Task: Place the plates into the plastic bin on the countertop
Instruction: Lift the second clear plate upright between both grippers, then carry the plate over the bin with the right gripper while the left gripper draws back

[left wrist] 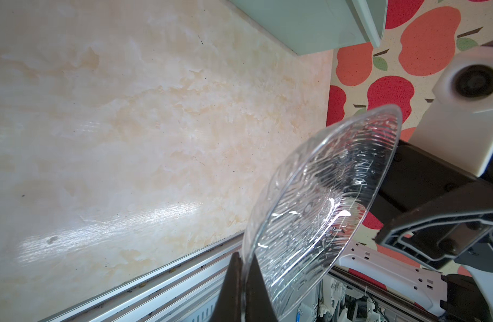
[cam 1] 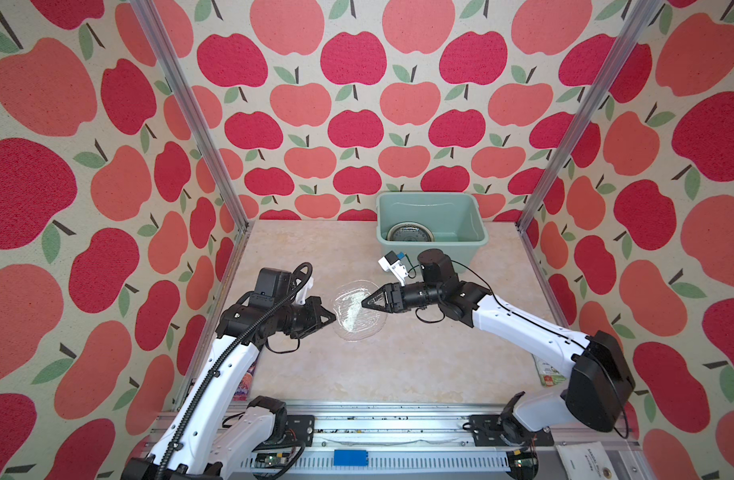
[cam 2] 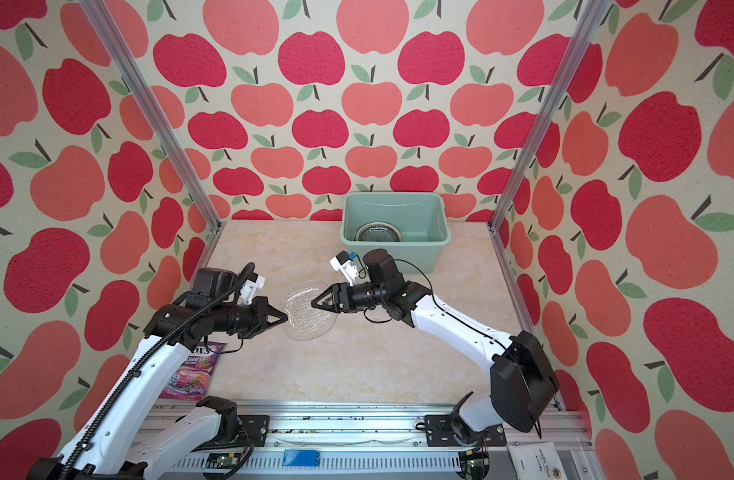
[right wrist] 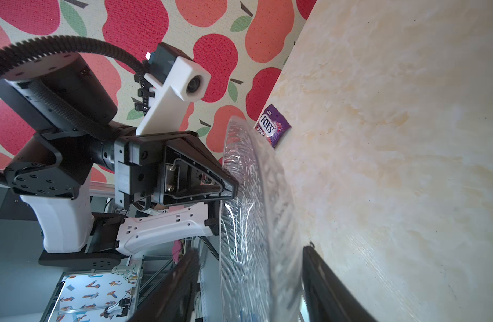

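Broadly, the countertop point(cam 1: 398, 365) lies open in front of the plastic bin point(cam 1: 452, 216), which stands by the back wall point(cam 1: 357, 124) holding plates point(cam 1: 410, 233). Well in front of the bin, the clear glass plate point(cam 1: 353, 318) hangs tilted, one rim pinched by the left gripper point(cam 1: 332, 318), the right gripper point(cam 1: 364, 303) straddling the opposite rim with parted fingers.

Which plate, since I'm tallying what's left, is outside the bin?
The clear glass plate, clamped at its rim by the left gripper; the dark one lies inside the bin.
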Action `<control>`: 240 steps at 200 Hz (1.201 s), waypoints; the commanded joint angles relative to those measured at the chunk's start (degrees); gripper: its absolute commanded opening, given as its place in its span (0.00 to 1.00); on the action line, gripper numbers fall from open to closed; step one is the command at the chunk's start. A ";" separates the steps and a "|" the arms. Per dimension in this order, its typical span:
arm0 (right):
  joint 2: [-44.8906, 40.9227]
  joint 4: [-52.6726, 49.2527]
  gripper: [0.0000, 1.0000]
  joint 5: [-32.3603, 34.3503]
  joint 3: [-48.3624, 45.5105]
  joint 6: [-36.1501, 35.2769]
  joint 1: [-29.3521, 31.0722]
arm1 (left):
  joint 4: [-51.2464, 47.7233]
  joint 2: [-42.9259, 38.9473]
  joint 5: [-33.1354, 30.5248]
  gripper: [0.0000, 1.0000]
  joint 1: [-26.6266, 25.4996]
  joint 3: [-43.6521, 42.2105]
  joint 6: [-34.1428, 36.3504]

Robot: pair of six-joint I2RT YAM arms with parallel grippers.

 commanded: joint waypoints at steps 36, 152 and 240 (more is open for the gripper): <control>-2.36 3.73 0.36 -2.57 -2.79 1.53 0.59 | -1.31 3.08 -1.59 0.00 -1.96 3.78 0.57; -3.36 0.38 0.04 2.22 -0.96 0.45 -0.23 | 0.81 0.61 -7.17 0.42 -2.95 5.92 -0.90; 0.96 -26.67 0.04 8.39 24.97 -8.13 -13.61 | 14.18 -13.53 -19.90 0.99 -2.34 6.77 -2.01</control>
